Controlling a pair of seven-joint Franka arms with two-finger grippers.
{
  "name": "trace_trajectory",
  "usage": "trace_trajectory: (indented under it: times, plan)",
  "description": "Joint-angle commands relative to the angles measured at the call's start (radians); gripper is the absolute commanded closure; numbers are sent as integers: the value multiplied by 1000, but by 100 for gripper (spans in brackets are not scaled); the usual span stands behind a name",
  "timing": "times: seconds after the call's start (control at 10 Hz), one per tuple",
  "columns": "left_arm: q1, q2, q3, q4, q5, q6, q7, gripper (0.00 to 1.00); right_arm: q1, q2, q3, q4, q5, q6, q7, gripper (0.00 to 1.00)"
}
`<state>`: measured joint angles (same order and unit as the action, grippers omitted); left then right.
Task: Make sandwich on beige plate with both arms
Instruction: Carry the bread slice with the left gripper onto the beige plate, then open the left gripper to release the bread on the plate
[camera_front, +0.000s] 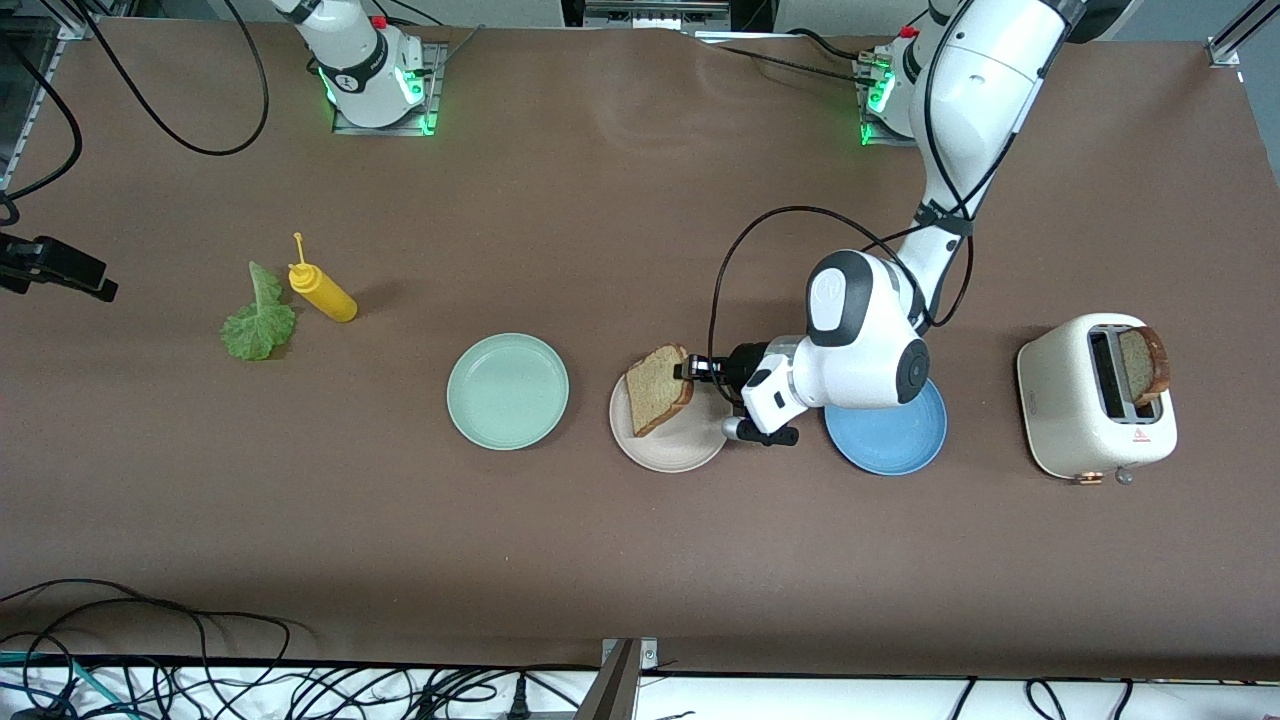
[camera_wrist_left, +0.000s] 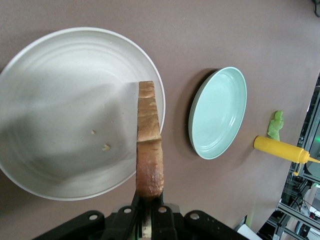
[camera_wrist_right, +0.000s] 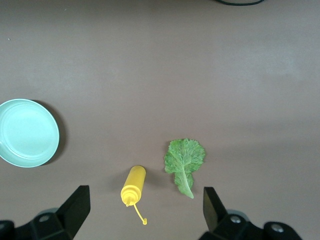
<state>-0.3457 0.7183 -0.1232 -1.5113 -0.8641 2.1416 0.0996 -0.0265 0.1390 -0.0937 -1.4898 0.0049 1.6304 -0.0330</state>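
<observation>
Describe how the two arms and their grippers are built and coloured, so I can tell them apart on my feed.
Both arms are glossy white with black joint caps, on bases lit green. The left arm trails black cables along its links to a black left gripper. The right gripper shows two black fingers, spread wide.

Left arm reaches down from its base with the wrist bent sideways, left gripper (camera_front: 692, 370) low over the table, fingers pinched tight. Right arm's just waiting up high, right gripper (camera_wrist_right: 145, 210) pointing straight down, fingers spread wide.
</observation>
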Motion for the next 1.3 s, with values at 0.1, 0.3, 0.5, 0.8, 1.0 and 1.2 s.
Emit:
trace_trajectory:
  times: [0.1, 0.3, 0.5, 0.8, 1.0, 1.2]
  plan:
    - [1, 35, 2, 20, -35, 0, 40, 100, -12, -2, 3, 6, 18, -12, -8, 0]
    - [10, 50, 4, 22, -35, 0, 42, 100, -12, -4, 3, 6, 18, -12, -8, 0]
    - [11, 64, 4, 25, -35, 1, 43, 81, -12, -4, 3, 6, 18, -12, -8, 0]
    - [11, 87, 5, 19, -27, 59, 42, 0, -12, -4, 5, 6, 18, -12, -10, 0]
    - [19, 102, 11, 17, -26, 60, 42, 0, -12, -2, 5, 6, 18, -12, -8, 0]
    - [30, 96, 33, 16, -26, 60, 42, 0, -12, -4, 3, 6, 18, -11, -10, 0]
